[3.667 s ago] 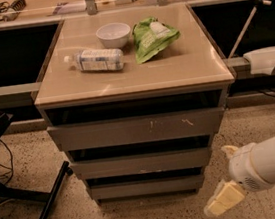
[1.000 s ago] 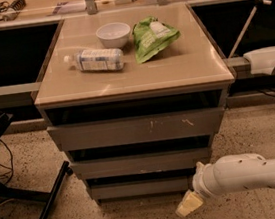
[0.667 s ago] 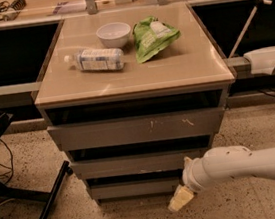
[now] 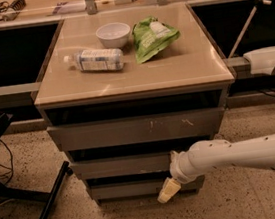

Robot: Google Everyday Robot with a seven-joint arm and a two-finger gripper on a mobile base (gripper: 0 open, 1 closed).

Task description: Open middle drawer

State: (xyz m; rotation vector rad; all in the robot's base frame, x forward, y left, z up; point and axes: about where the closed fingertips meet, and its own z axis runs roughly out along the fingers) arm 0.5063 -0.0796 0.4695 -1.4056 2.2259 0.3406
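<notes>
The middle drawer (image 4: 120, 166) is a plain grey flat front, shut, between the larger scratched top front (image 4: 135, 130) and the small bottom front (image 4: 123, 190). My white arm reaches in from the right. My gripper (image 4: 168, 190), with pale yellow fingertips, hangs in front of the bottom drawer's right part, just below the middle drawer's lower edge and right of its centre. It holds nothing.
On the cabinet top (image 4: 197, 68) lie a plastic bottle (image 4: 94, 60), a white bowl (image 4: 113, 34) and a green bag (image 4: 152, 38). A black chair base (image 4: 17, 193) stands on the floor at left. A white object (image 4: 268, 58) sits at right.
My arm has swept left from the lower right and moved down, bringing the gripper from beside the cabinet to the front of the lower drawers. The drawers have not moved.
</notes>
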